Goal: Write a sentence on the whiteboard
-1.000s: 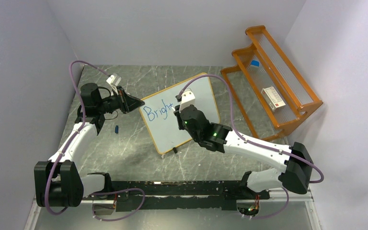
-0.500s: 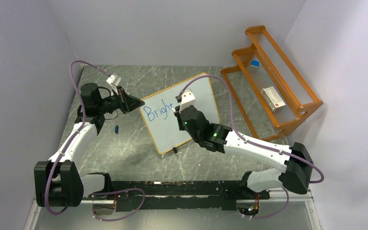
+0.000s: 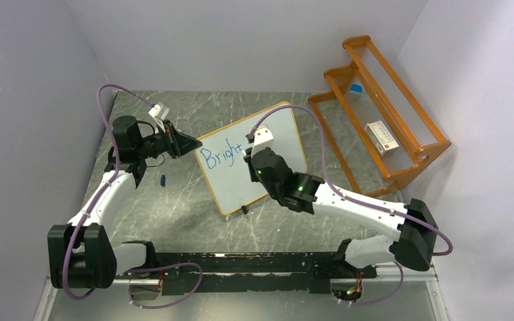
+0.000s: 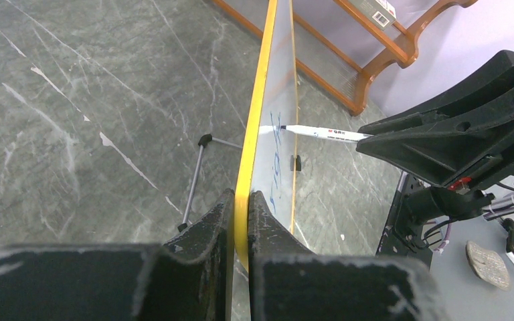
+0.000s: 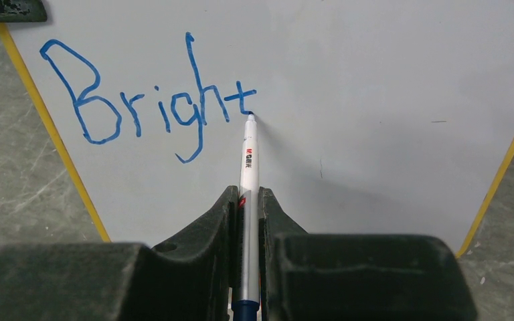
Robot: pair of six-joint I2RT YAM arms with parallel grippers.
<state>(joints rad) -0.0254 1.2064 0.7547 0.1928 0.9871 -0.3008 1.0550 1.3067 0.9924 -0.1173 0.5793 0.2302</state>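
Propped upright near the middle of the table, turned at an angle: the board, orange-framed, on small black feet. Gripped at its left edge by the left jaws, closed on the frame from both sides. Pinched tight in the right jaws, by the barrel: a white marker, tip touching the board at the foot of the last letter. Written so far in blue across the upper left of the board, one word of lettering, "Bright", with bare white to its right and below. Off to the right, against the wall, an orange rack with a small box on one shelf. On the table just left of the board, beside the left arm, a small blue object, too small to identify.
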